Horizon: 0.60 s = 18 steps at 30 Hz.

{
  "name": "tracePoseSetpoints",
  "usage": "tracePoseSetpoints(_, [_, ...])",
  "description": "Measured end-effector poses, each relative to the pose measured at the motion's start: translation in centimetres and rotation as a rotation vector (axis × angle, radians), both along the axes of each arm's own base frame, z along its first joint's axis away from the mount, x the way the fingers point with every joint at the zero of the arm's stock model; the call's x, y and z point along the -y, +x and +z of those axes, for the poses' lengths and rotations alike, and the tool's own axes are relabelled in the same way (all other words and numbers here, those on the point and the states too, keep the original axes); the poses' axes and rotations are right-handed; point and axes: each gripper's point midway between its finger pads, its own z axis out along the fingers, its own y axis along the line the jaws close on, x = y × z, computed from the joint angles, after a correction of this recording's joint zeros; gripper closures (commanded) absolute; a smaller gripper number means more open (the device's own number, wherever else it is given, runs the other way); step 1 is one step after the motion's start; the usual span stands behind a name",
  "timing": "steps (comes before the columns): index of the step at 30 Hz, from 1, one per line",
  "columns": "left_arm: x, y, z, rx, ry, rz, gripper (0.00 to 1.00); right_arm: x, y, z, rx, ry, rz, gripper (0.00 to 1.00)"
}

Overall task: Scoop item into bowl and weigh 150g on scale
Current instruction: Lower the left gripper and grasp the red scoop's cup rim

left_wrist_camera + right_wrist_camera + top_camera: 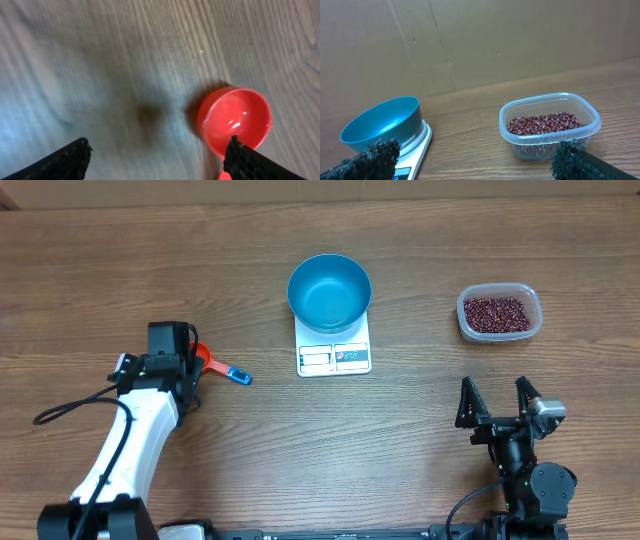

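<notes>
Left tool (157, 147): fingers spread wide, nothing clamped, pointing down at the bench (400, 440) on the left side. The red cup of the scoop (235, 120) lies open side up just inside its right finger (245, 160); can't tell if they touch. Overhead, the scoop's blue handle end sticks out toward bench centre.

Right tool (495, 402): fingers fully apart, empty, raised over the near right of the bench, aimed at the far side.

Mid-bench: scale (334, 357), display and buttons on its near edge. Bowl (329, 290) sits upright on the scale's far part, overhanging the far edge.

Far right: clear tub (540, 145) on the bench, well apart from the scale. Beans (497, 313) are all in the tub, filling it about halfway.
</notes>
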Motion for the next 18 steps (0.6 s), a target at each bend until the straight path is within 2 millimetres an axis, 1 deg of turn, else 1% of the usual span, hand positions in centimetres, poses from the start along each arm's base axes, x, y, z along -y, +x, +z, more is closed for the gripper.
tracePoseSetpoints(7, [0.9, 2.5, -1.5, 0.052, -0.056, -0.016, 0.14, 0.0, 0.0, 0.0, -0.001, 0.000, 0.000, 0.00])
tracePoseSetpoints(10, [1.0, 3.4, -2.2, 0.065, -0.067, -0.019, 0.19, 0.0, 0.0, 0.0, 0.000, 0.000, 0.000, 0.00])
tracePoseSetpoints(14, [1.1, 5.0, -3.2, 0.100, -0.074, -0.025, 0.26, 0.0, 0.0, 0.0, -0.001, 0.000, 0.000, 0.00])
tracePoseSetpoints(17, [1.3, 5.8, -3.9, 0.112, -0.085, -0.030, 0.29, 0.0, 0.0, 0.0, 0.000, 0.000, 0.000, 0.00])
tracePoseSetpoints(18, [1.3, 5.9, -4.2, 0.111, -0.089, -0.031, 0.33, 0.0, 0.0, 0.0, 0.000, 0.000, 0.000, 0.00])
